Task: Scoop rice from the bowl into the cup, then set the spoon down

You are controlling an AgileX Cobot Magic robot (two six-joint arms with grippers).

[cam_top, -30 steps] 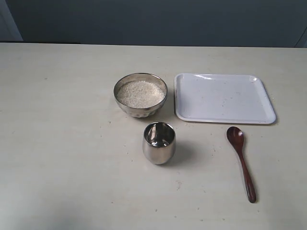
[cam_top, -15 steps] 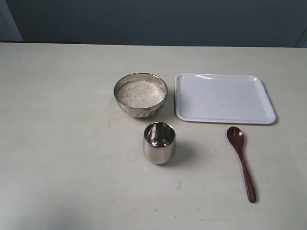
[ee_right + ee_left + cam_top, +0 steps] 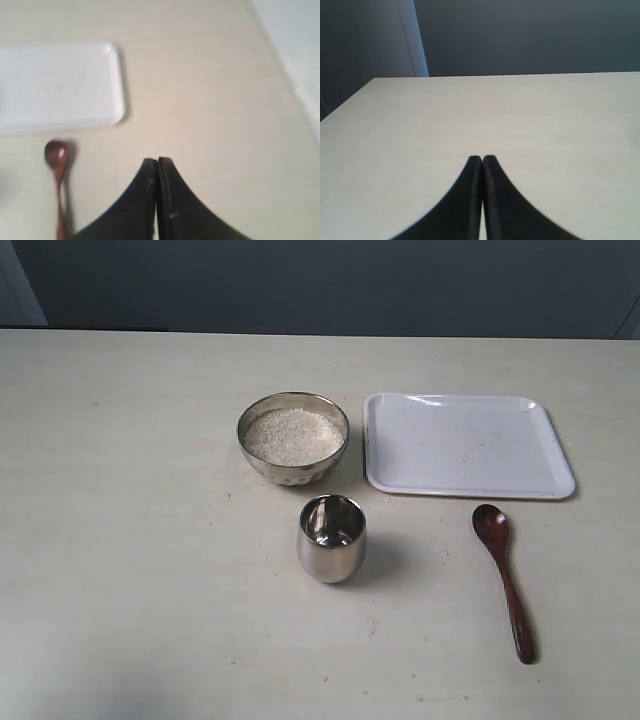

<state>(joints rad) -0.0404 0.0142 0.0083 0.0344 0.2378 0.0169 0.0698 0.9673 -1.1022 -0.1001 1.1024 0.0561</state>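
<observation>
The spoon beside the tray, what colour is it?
Dark reddish-brown, glossy: the spoon shows best in the exterior view.

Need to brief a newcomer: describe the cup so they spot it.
On the pale table, find the white tray; the wide bowl of rice sits left of it in the exterior view. The cup stands nearer the camera than that bowl: narrower, taller than wide, smooth steel.

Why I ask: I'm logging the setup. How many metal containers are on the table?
2. The bowl of rice sits left of the tray. The cup stands just in front of the bowl, nearer the camera. None seems hidden.
</observation>
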